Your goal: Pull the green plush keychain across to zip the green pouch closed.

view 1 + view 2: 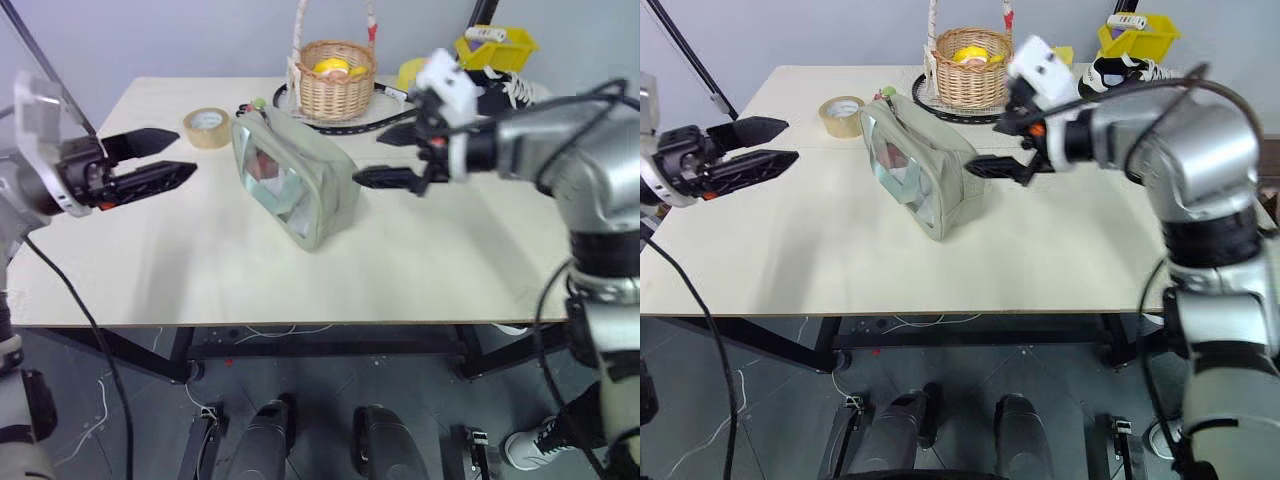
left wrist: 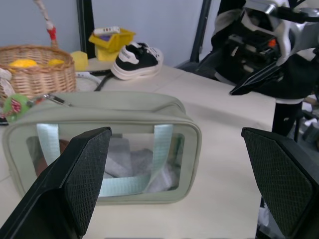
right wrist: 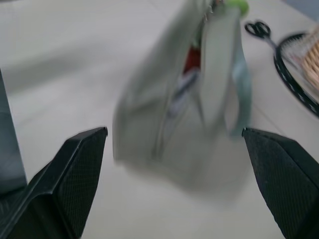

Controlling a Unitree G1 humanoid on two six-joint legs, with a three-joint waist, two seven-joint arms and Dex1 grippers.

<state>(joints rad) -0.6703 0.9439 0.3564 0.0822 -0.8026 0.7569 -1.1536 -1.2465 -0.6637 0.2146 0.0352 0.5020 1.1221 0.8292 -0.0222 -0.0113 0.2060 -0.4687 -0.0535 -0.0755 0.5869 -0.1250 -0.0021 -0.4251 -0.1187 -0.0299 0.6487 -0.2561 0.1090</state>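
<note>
Green pouch point(image 1: 295, 185) lies near the middle of the pale surface point(image 1: 200, 270), in the upper centre of the left eye frame, with its clear window panel turned toward the left tool point(image 1: 160, 160). Green plush keychain point(image 2: 15, 105) sits at the pouch's far end, beside the wicker basket point(image 1: 337, 80); in the head views it is only a small lime speck at the pouch's top edge, while the left wrist view shows it clearly at the left of the frame, hanging from the zipper pull. That same view looks straight at the window panel, with a pale strap handle point(image 2: 162, 149) in front and some contents inside.

The left tool hovers at the left of the left eye frame, fingers spread and released, grasping nothing, well apart from the pouch. The right tool point(image 1: 390, 160) hangs just beside the pouch's near right end, also released and empty. Its wrist view, which is blurred, seems to show the top zipper gaping, with something red inside.

A roll of tape point(image 1: 206, 126) lies near the pouch toward the upper left of the left eye frame. To the right of the basket stand a yellow bin point(image 1: 497, 45) and a black-and-white shoe point(image 2: 135, 59), the shoe plainest in the left wrist view.
</note>
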